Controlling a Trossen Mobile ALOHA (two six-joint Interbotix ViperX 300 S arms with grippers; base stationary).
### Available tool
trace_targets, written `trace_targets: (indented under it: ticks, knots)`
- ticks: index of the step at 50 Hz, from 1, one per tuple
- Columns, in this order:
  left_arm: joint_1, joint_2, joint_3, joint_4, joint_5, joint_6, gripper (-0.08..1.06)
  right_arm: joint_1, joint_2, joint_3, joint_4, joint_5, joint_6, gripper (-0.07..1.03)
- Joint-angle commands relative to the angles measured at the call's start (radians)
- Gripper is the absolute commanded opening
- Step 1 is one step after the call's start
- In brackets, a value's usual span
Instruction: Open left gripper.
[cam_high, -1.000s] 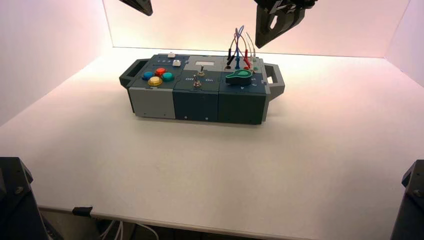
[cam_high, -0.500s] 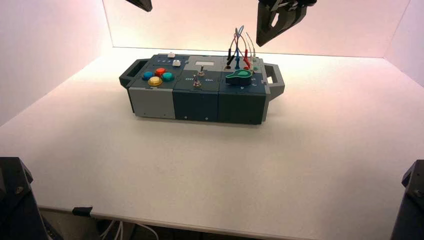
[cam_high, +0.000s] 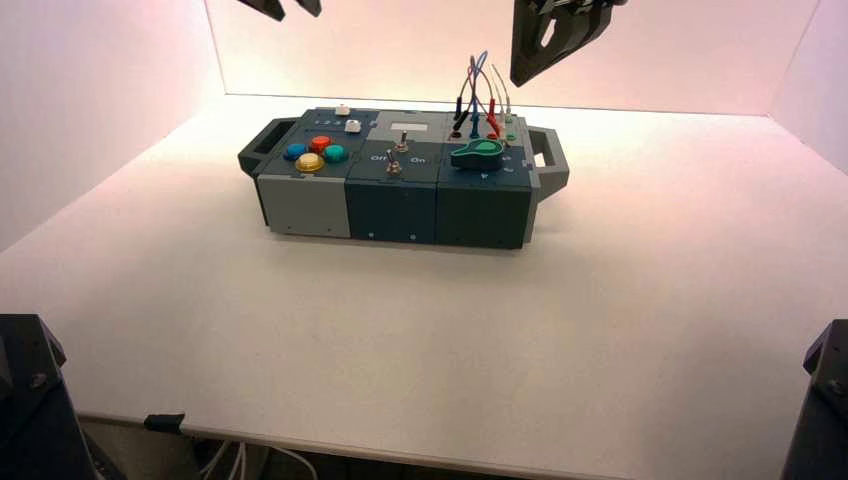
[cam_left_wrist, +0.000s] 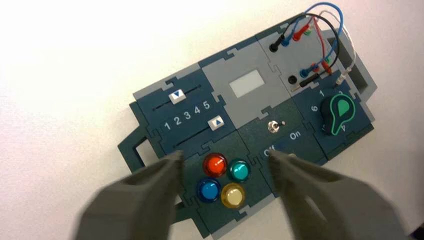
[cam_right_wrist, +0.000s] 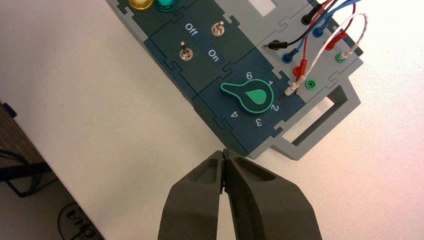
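Left gripper (cam_left_wrist: 225, 160) hung high above the box (cam_high: 400, 190), over its button end, with its fingers (cam_left_wrist: 150, 180) spread wide apart and holding nothing. Right gripper (cam_right_wrist: 226, 156) hovered above the wired end, tips pressed together.

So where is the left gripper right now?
In the high view the left gripper is at the top left, raised above the box's left end; its wrist view shows open fingers over the four coloured buttons.
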Motion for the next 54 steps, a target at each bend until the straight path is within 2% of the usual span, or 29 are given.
trace_targets:
  ticks: [1,54]
  knots:
    - [0.002,-0.040,-0.003,-0.003,-0.021,-0.002,1.01,0.002,-0.018,-0.028,0.003,-0.003,0.002,-0.02]
    - [0.005,-0.051,0.008,-0.002,-0.046,0.011,1.02,0.002,-0.018,-0.021,0.005,0.005,0.000,-0.02]
